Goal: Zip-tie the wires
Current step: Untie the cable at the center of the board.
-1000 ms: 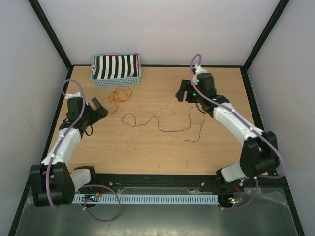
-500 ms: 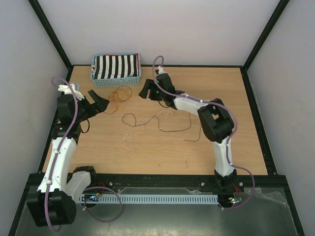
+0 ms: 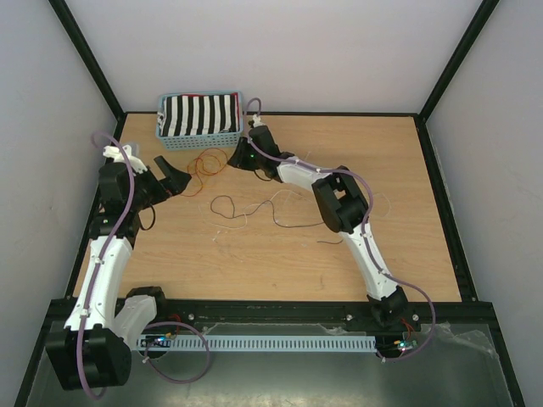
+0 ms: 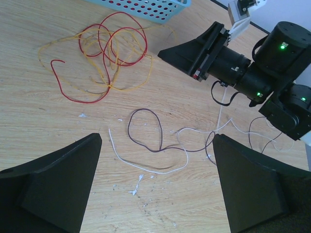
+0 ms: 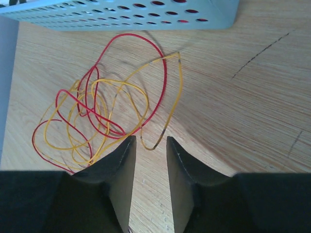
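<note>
Narrowed to a slim gap, the right gripper (image 5: 150, 141) hangs low over the table (image 5: 252, 111), a yellow strand's bend at its fingertips; contact cannot be told. Beside it, the left gripper (image 4: 156, 138) gapes wide, empty. Red and yellow wires (image 5: 97, 114) lie tangled by the blue basket (image 5: 121, 17). Only the overhead and left wrist views show the dark and white strands (image 4: 160, 133) mid-table.

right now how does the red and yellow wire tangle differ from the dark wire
The red and yellow wire tangle is bright and coiled in overlapping loops beside the basket; the dark wire makes one loop and trails away. The right end effector reaches the tangle's edge, not the dark wire. Both are thin and lie loose on the table.
</note>
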Controlling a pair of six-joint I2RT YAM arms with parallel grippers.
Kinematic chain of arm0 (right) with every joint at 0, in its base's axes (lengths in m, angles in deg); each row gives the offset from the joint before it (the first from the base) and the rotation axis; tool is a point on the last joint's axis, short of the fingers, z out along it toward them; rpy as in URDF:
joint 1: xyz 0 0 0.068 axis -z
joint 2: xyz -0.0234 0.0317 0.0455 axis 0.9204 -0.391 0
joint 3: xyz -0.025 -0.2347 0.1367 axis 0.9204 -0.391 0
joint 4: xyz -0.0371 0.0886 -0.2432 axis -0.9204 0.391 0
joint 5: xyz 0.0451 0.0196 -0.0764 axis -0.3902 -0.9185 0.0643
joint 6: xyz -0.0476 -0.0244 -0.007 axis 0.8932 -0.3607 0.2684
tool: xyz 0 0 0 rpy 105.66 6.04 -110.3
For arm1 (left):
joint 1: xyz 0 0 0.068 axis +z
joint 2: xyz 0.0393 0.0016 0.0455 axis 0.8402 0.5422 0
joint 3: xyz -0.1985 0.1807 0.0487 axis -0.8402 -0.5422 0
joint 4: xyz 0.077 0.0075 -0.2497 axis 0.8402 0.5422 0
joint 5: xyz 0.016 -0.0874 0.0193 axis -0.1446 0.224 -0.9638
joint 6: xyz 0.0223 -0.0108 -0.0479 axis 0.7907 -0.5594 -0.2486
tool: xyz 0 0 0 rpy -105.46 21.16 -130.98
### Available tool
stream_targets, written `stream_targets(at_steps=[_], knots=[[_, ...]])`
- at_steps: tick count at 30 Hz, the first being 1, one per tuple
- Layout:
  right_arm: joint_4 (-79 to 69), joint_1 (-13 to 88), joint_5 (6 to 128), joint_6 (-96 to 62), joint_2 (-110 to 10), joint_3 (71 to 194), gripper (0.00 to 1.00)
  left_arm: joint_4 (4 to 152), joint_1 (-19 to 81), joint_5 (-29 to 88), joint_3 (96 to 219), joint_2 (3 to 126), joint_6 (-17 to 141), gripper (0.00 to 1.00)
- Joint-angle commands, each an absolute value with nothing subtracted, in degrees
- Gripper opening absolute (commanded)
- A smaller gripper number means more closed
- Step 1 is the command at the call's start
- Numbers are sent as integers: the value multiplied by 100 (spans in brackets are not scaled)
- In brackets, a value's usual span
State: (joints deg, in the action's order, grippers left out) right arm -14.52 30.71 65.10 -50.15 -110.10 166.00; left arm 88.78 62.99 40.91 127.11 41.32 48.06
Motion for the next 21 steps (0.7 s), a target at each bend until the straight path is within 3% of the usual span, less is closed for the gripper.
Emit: stream_targets(at_steps=[1,6,11,21], knots=[[-1331,3028,6478,-5019,-11061,16920,33,8868,6332,4216,12883,4128,4855,99],[-1352,3025,6546,-4797,-11028,17187,0,8870,6335,4234,12911,4135,4956,99],[-936,3025,6775,-4244,-10750,17611,0,9007,6349,4253,12998,4081,5087,99],[-357,3025,7551,-2583,-9105,17173,0,9002,6537,4681,13624,4551,5566,99]])
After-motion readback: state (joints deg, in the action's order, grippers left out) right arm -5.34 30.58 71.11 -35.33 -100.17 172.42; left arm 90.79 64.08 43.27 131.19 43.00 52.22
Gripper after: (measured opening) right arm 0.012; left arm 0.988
